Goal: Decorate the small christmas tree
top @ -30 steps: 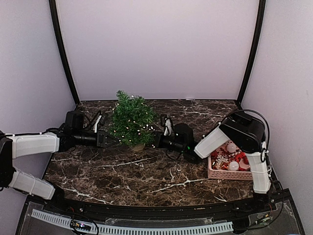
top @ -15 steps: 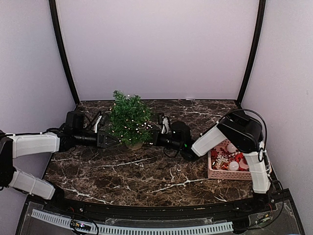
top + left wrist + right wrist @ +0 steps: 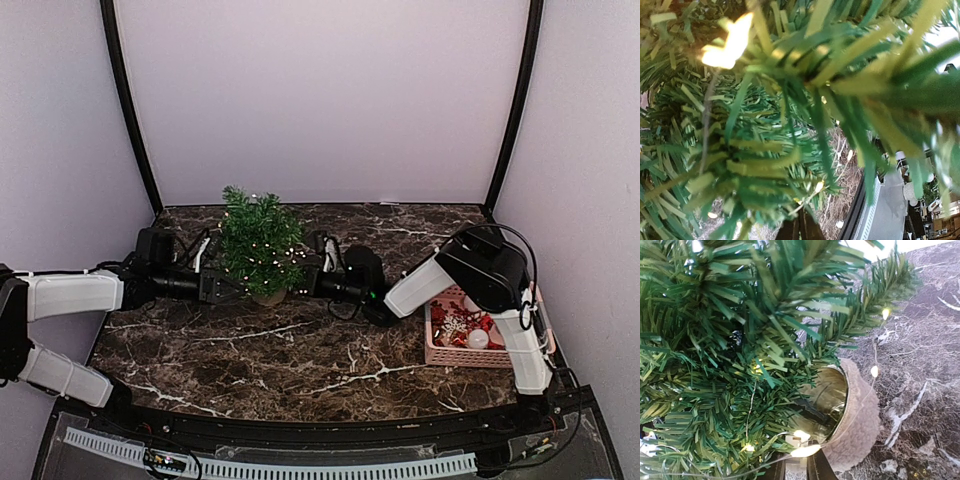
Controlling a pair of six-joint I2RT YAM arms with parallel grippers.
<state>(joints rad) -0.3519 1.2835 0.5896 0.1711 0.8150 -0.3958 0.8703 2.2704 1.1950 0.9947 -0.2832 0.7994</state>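
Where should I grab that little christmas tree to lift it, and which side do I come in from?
Best bet is the tan pot base, taken low and level from the side. The small christmas tree stands upright, and the pot is its only firm, round part; the bushy branches would likely bend, and the light string draped over them could snag.

**Needles Hide Both Hands**

From above, the tips of the left hand point(image 3: 222, 288) and right hand point(image 3: 312, 285) are buried in the small christmas tree point(image 3: 260, 245). The left wrist view is a blur of needles (only a dark sliver of finger at the bottom edge). Foliage covers part of the tan pot point(image 3: 857, 415). In the pink basket point(image 3: 470, 357), the red and white contents are too small to name.
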